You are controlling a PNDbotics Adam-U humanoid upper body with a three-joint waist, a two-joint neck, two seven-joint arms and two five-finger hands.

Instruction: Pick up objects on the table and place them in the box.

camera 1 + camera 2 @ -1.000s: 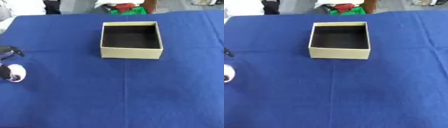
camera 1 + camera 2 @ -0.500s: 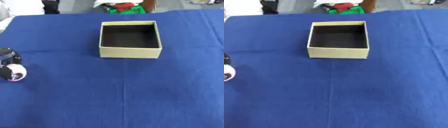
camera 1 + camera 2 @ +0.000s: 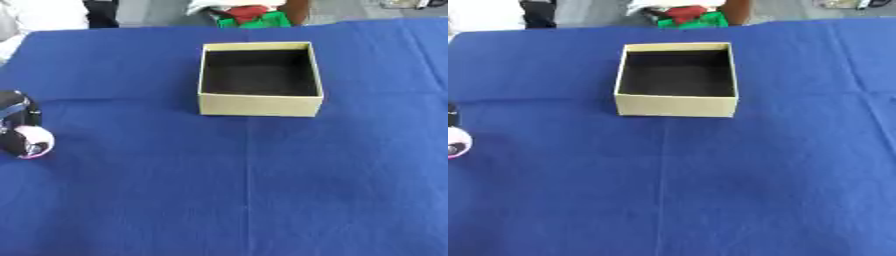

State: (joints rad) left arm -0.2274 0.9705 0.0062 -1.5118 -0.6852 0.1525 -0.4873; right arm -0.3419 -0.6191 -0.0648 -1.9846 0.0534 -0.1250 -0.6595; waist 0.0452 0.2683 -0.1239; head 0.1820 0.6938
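At the table's left edge, the left robot hand seemingly grips a pink object; box empty

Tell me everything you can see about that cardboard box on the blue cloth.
The box is a pale tan, open-topped rectangle that looks like cardboard, with a dark inside that appears empty. It sits upright and slightly askew on the blue tablecloth, toward the far middle of the table. Nothing touches it but the cloth.

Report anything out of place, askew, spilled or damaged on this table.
Nothing stands out. The box sits upright and open on the blue cloth, its inside dark and apparently empty. At the left edge the left robot hand is beside a pink-and-white object.
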